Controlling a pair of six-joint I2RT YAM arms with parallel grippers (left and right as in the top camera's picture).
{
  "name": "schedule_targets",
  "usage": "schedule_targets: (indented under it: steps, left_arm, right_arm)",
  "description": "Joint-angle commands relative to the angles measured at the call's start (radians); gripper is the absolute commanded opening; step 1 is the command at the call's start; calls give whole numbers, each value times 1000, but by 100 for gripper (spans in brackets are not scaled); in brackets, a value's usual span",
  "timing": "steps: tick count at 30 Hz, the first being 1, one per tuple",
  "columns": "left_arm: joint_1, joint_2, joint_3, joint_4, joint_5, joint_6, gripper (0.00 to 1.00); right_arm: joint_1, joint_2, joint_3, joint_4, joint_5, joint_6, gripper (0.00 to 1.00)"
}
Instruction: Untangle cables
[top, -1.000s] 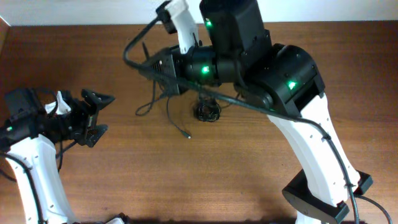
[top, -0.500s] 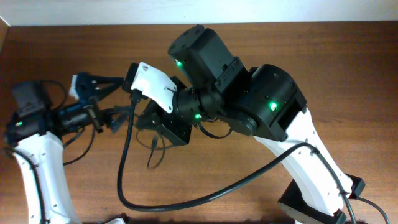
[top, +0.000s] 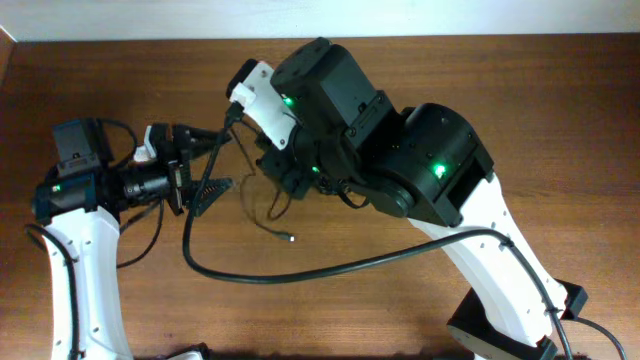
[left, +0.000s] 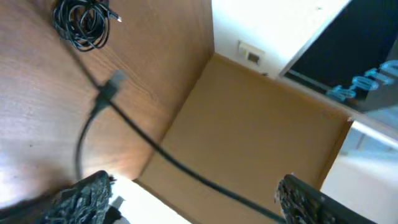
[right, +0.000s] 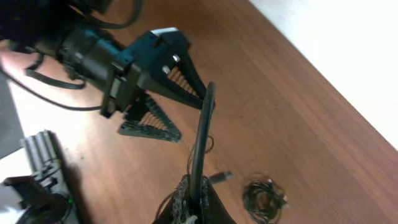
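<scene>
A small coil of thin black cables (right: 264, 199) lies on the wooden table; it also shows in the left wrist view (left: 81, 25). My right gripper (right: 193, 188) is shut on one black cable (right: 202, 134) that rises from its jaws. A cable with a plug end (left: 112, 84) hangs from my right gripper. My left gripper (left: 194, 183) is open and shows from above (top: 205, 162), pointing at the right arm. From above, a loose cable with a plug end (top: 288, 236) hangs below the right wrist; the right jaws and the coil are hidden there.
The right arm's bulky body (top: 400, 150) covers the table's middle. A thick black arm cable (top: 260, 277) loops across the front of the table (top: 560, 90). A white wall runs along the table's far edge.
My left gripper has swung right toward the right arm. The right wrist has turned, drawing a cable out. The coil is now hidden from above.
</scene>
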Motion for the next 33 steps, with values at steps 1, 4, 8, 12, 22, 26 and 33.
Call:
schedule_targets:
  steps: [1, 4, 8, 12, 22, 26, 33]
  left_arm:
    - [-2, 0, 10, 31, 2, -192, 94]
    - [-2, 0, 10, 31, 110, -275, 99]
    - [-3, 0, 10, 33, 40, -425, 95]
    - [-3, 0, 10, 33, 96, -435, 89]
    - [-3, 0, 10, 143, 103, -593, 84]
    - [-3, 0, 10, 177, 102, -675, 84]
    - [-3, 0, 10, 177, 178, -708, 53]
  right_arm:
    - [-1, 5, 7, 3, 50, 35, 4]
    - [-1, 9, 7, 12, 48, 61, 4]
    - [-1, 16, 7, 26, 15, 98, 4]
    - [0, 38, 7, 63, 13, 155, 4]
    - [0, 81, 7, 82, -163, 183, 4]
    - [0, 80, 7, 79, -172, 183, 4]
    - [0, 81, 7, 79, -172, 183, 4]
